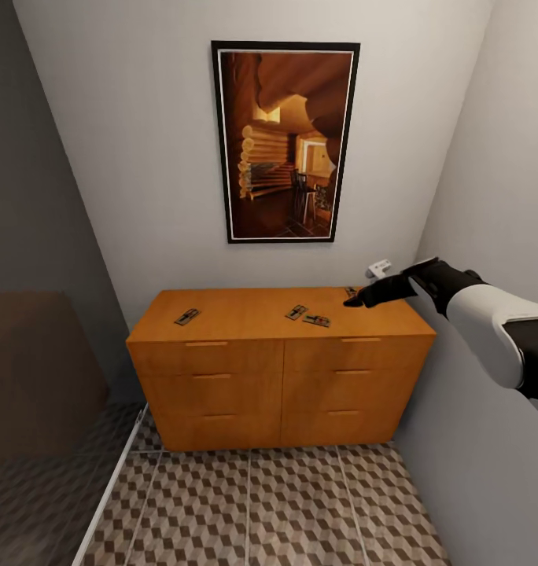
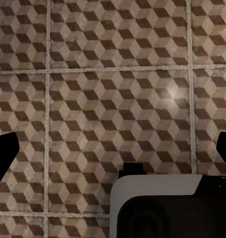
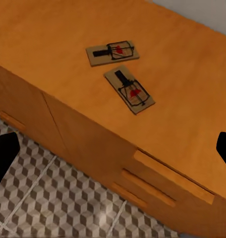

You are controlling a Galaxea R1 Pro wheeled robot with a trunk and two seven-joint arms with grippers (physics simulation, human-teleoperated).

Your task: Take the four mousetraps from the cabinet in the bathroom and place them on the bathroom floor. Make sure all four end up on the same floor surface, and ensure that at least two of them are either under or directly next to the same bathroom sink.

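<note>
The cabinet stands against the far wall with mousetraps on its flat top. One mousetrap lies at the left. Two more mousetraps lie side by side right of the middle, seen close in the right wrist view. Another mousetrap sits at the back right, partly covered by my right gripper. That gripper hovers over the cabinet's right end, open and holding nothing. My left gripper is open above the bathroom floor.
A framed picture hangs above the cabinet. A small white part of my right wrist sticks out by the gripper. Walls close in on both sides. The patterned tile floor lies in front of the cabinet, and my own body shows in the left wrist view.
</note>
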